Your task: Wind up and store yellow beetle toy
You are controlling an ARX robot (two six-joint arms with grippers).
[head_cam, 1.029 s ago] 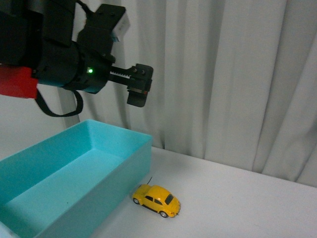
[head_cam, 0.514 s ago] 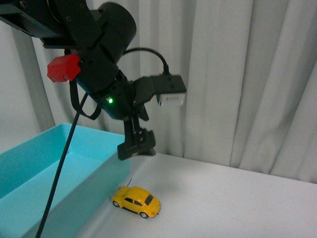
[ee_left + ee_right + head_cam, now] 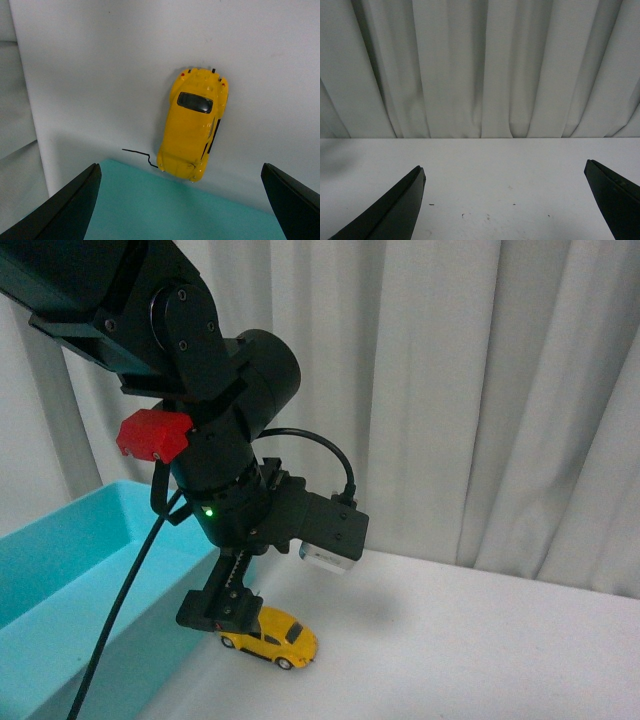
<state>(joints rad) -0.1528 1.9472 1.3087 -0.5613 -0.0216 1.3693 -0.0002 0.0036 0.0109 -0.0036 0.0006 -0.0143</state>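
Item: small bright yellow beetle toy car [image 3: 192, 125]. It has a rounded body, dark windows, black tyres with silver hubs and a thin black wire at one end. It stands on its wheels on the white bench [image 3: 480, 640], just beside the outer wall of the turquoise plastic box [image 3: 60, 550].

Your left gripper [image 3: 222, 610] hangs directly over the toy, jaws spread wide and empty. Your right gripper [image 3: 505, 200] faces the pale curtain [image 3: 480, 65], jaws also wide and empty.

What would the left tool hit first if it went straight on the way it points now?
Likely the yellow beetle toy, which lies centred ahead of the open left tool in its wrist view; how far off is unclear.
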